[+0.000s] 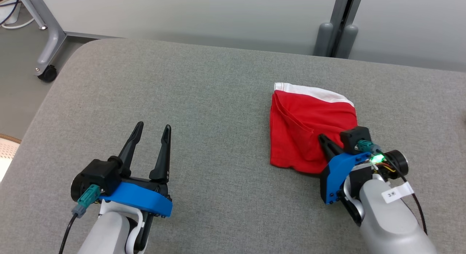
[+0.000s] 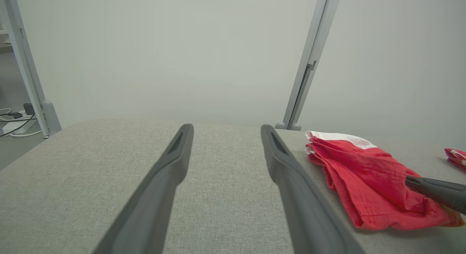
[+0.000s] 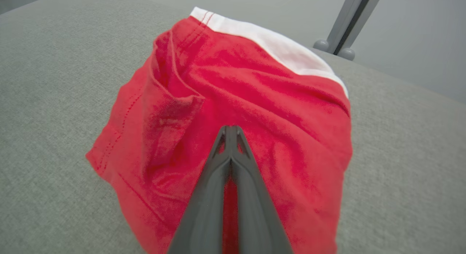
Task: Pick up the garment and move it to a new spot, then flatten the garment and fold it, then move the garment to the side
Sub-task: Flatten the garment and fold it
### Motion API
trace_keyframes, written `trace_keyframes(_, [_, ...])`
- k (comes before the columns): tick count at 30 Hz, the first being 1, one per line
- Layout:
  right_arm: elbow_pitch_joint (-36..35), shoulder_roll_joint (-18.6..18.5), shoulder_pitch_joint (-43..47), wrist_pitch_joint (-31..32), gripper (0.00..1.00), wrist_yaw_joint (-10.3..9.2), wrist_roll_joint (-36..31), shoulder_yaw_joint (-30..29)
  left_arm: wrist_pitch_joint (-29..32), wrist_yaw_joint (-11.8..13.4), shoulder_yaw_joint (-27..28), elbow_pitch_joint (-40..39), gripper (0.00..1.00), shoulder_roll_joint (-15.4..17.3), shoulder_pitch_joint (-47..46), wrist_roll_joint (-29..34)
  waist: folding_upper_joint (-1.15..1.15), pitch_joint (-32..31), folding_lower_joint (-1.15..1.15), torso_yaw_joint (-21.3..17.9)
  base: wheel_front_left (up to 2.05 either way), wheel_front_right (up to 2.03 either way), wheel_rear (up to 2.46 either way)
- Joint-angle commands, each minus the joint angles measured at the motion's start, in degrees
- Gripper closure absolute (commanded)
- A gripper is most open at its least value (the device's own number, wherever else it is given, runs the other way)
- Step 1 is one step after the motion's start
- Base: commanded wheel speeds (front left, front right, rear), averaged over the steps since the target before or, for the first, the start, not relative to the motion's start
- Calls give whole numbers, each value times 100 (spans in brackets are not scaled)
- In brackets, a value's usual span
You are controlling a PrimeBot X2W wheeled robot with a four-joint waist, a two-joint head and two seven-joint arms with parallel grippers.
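Right wrist view reveals the right fingers (image 3: 206,197) pinching the garment (image 3: 276,112).

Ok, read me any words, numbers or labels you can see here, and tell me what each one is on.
"3", followed by a mark too blurred to read: on the white tag hanging behind the right end effector.
No lettering shows on the red garment.
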Motion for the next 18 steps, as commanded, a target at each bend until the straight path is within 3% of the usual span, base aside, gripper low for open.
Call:
trace_keyframes(1, [93, 67, -114, -33, 100, 1, -56, 123, -24, -7, -6, 30, 0, 15, -112, 41, 0, -12, 0, -2, 0, 0, 0])
trace_keyframes(5, [313, 135, -114, -133, 100, 1, 200, 737, -24, -7, -71, 70, 0, 12, -169, 36, 0, -53, 0, -19, 0, 0, 0])
trace_keyframes(12, [-608, 132, 335, 130, 100, 1, 2712, 2940, -24, -7, -124, 148, 0, 23, -175, -15, 0, -122, 0, -62, 0, 0, 0])
trace_keyframes(17, [-1191, 127, 222, -133, 100, 1, 3815, 3595, -24, -7, -40, 151, 0, 55, -81, -14, 0, -180, 0, -196, 0, 0, 0])
trace_keyframes(18, [-1259, 131, 168, -270, 75, 1, 3896, 3613, -24, -7, -8, 146, 0, 63, -46, -5, 0, -201, 0, -237, 0, 0, 0])
